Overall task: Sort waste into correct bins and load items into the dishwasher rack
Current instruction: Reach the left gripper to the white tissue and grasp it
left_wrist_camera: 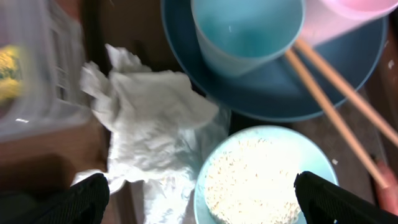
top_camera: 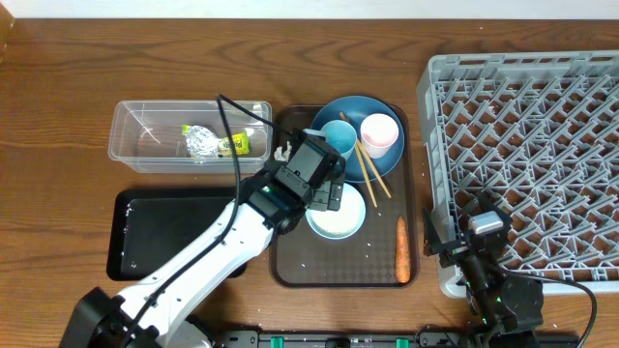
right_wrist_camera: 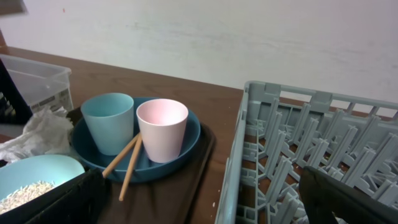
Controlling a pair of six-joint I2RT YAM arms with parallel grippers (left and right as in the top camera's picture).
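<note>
The left fingers [left_wrist_camera: 74, 199], spread open and empty, hover over the crumpled white tissue [left_wrist_camera: 155, 118] and the rice-filled bowl [left_wrist_camera: 301, 146] on the brown tray [top_camera: 382, 246]. The right fingers [right_wrist_camera: 59, 199] hang open beside the grey rack [top_camera: 432, 116], near right. The foil wrapper [top_camera: 203, 142] lies in the clear tub [top_camera: 140, 130], far left.

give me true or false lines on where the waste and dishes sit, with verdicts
The foil wrapper lies in the clear tub. True.
The carrot lies in the black tray. False: it lies on the brown serving tray.
The light-blue cup and pink cup stand on the dark-blue dish. True.
The rice bowl sits in the dishwasher rack. False: it is on that serving tray.
The left tool is shut on the tissue. False: it is open, holding nothing.
</note>
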